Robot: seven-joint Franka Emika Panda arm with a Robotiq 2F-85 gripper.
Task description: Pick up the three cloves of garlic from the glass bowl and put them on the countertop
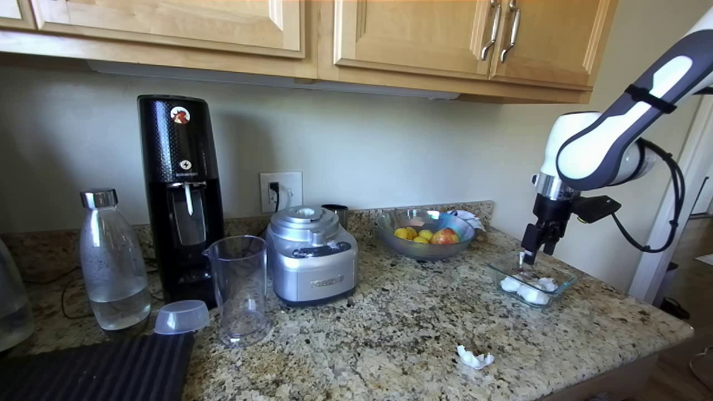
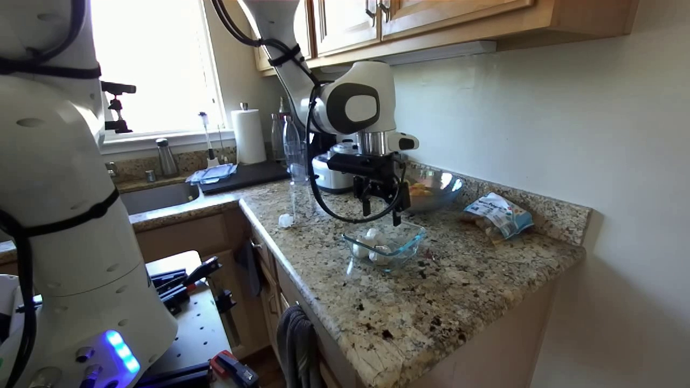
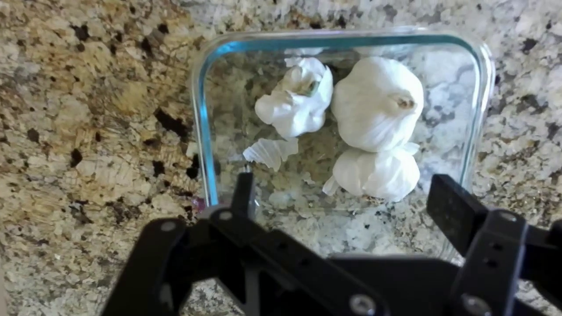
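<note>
The glass bowl [image 3: 203,127] is a clear dish standing on the speckled granite countertop [image 3: 109,145]; it also shows in both exterior views [image 1: 563,287] [image 2: 412,249]. Three whitish garlic lumps lie in it: a ragged one [image 3: 303,98], a large round one [image 3: 373,105] and a smaller one [image 3: 380,173] touching the large one. They also show in an exterior view as a white cluster [image 1: 532,291]. My gripper [image 3: 344,186] is open, with nothing between its fingers. It points down over the bowl in both exterior views [image 1: 539,253] [image 2: 381,215], its fingertips apart from the garlic.
A loose piece of garlic skin [image 3: 270,151] lies in the bowl. A white skin scrap [image 1: 474,358] lies on the countertop. A fruit bowl [image 1: 423,252], a food processor [image 1: 315,262] and a snack bag [image 2: 498,215] stand toward the wall. The countertop's edge [image 2: 323,312] runs near the bowl.
</note>
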